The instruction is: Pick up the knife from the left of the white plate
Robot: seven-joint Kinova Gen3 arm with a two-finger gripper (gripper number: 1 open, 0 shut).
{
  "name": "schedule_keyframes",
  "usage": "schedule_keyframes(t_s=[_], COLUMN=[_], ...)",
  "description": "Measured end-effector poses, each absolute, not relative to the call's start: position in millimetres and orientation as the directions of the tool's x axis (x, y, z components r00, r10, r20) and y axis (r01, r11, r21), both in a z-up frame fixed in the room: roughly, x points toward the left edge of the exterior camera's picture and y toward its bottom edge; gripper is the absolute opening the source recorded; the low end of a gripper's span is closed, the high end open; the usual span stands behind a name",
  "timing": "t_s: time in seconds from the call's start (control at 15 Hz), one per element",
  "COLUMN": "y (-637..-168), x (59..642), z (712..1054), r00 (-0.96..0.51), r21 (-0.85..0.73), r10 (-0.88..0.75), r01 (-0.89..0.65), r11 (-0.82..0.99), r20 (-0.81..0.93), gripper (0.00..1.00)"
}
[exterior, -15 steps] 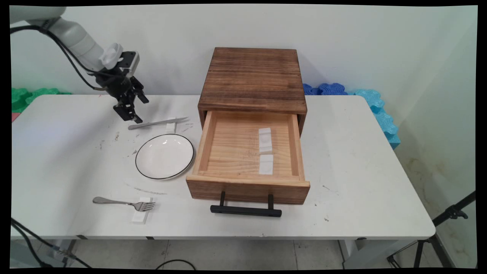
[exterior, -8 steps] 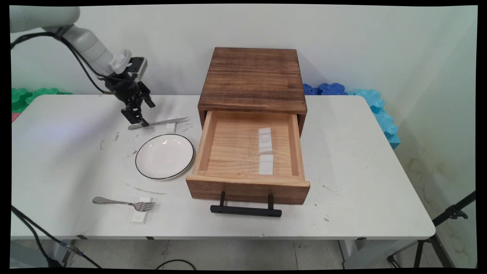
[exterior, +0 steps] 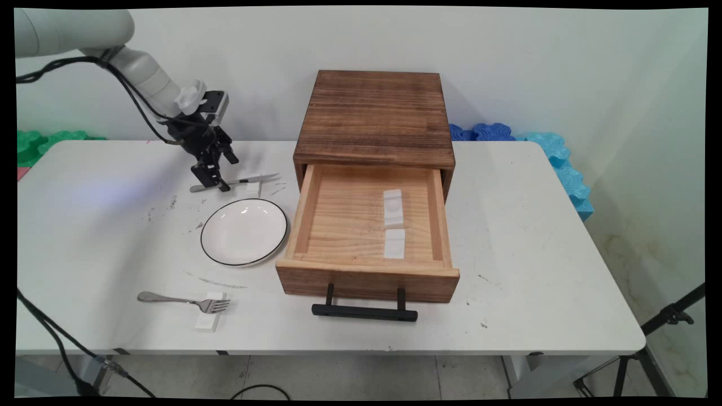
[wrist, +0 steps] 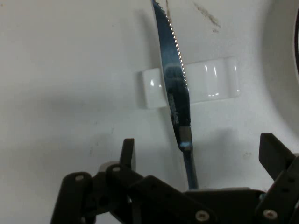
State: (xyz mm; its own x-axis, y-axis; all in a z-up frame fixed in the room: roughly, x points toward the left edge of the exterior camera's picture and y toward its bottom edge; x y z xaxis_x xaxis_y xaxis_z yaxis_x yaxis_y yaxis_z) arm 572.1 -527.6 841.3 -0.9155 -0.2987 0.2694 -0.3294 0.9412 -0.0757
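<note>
I see my black two-finger gripper (wrist: 198, 156) with its fingers (wrist: 127, 153) released, spread to either side of the handle of the serrated steel knife (wrist: 176, 88), whose blade lies across a small white rectangular rest (wrist: 212, 86) on the white counter (exterior: 101, 237). Just beside the knife sits a round white plate with a dark rim (exterior: 244, 232); near the counter's front edge a metal fork (exterior: 183, 300) lies with its tines on a second white rest (exterior: 209, 320). To the right I see the brown wooden box (exterior: 375, 115) with its pale drawer (exterior: 344, 225) pulled open, two white blocks (exterior: 393, 223) inside.

White plate (exterior: 244, 232) with black rim; silver knife (wrist: 175, 84), its rest (wrist: 212, 86) seemingly white.
</note>
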Motion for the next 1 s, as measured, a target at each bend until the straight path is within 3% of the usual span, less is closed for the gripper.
schedule_keyframes(t_s=[0.93, 1.0], y=[-535, -535], x=[567, 566], z=[823, 822], r00=[-0.911, -0.910], r21=[-0.069, -0.069], r10=[-0.314, -0.315], r01=[-0.343, -0.344], r11=[0.937, 0.936], r20=[0.268, 0.269], gripper=[1.00, 0.00])
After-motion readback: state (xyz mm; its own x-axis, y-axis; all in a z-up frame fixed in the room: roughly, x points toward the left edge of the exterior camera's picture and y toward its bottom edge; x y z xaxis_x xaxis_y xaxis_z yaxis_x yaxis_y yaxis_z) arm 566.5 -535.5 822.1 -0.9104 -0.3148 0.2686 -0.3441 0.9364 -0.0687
